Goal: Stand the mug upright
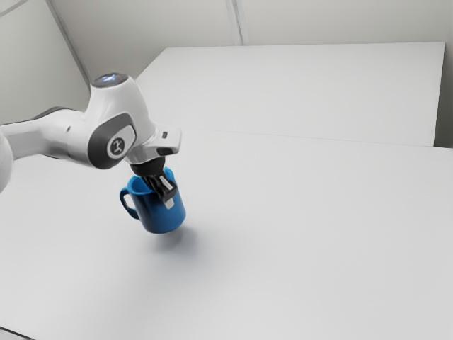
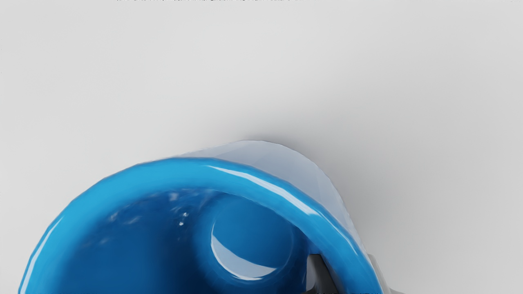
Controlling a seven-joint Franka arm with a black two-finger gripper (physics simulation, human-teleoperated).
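Nearest the exterior camera, a thin dark line (image 1: 15,333) crosses the lower corner at the exterior view's left. Behind it spreads the white tabletop (image 1: 297,234), smooth and pale, with a soft grey shadow (image 1: 173,245) on it.

Just above that shadow: blue mug (image 1: 161,214), mouth upward, body leaning somewhat, rim end toward the exterior view's left and base toward its right. Base appears slightly raised from the tabletop; exact contact cannot be determined. Handle (image 1: 123,200) points to the exterior view's left.

Gripper (image 1: 168,197), black, reaches down at the mug's mouth and is clamped on the mug's wall. Wrist view: one finger of the gripper (image 2: 345,271) is inside the mug, the other outside, with the blue rim (image 2: 196,168) pinched between them. Past the rim, the round inner bottom (image 2: 253,228) is visible, bearing a pale crescent-shaped reflection; the outer side of the mug looks whitish from this angle.

White arm (image 1: 67,134) enters from the exterior view's left and bends downward above the mug. Beyond the mug, a faint seam separates the tabletop from a farther white surface (image 1: 304,88). Farthest: light wall (image 1: 163,21) with a narrow vertical strip (image 1: 238,21).
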